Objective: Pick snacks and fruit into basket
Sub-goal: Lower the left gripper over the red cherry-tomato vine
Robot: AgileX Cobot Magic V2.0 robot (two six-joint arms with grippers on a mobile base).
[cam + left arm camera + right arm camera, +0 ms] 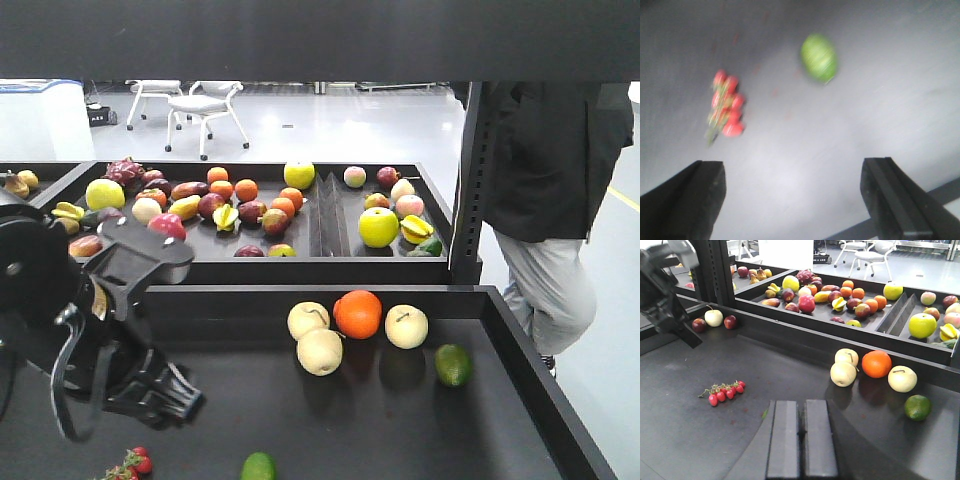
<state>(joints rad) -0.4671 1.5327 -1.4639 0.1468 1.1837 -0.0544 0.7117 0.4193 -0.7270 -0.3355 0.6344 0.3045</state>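
While the left gripper point(792, 167) hangs over the front tray's dark floor, its two black fingers point(700, 200) stand wide apart with nothing between them. Below it lie one bright green fruit point(819, 57) and, well apart to one side, a red cluster point(726, 107) of small round pieces on a stem. The wrist view is blurred and shows little detail. Right gripper point(801, 405): fingers pressed together, gripping nothing, low over the same floor, with the red cluster ahead to its left. Farther out, near the front tray's back wall point(250, 300), an orange point(357, 313) sits between pale yellow fruits point(319, 351): two on one side touching each other, one just beside the orange on the other. A dark green fruit point(453, 364) lies alone near the right wall point(545, 385). Bare floor shows between the grippers and this group. The left arm point(60, 300) bulks over the tray's left part. Behind the back wall, a rear tray point(300, 270) holds mixed fruit point(250, 200), crowded left of a ridged divider point(328, 215) and sparser right of it, where a large green apple point(378, 227) sits. A black upright post point(468, 180) stands at the rear tray's right corner. A person in a black jacket point(550, 130) stands just beyond it.
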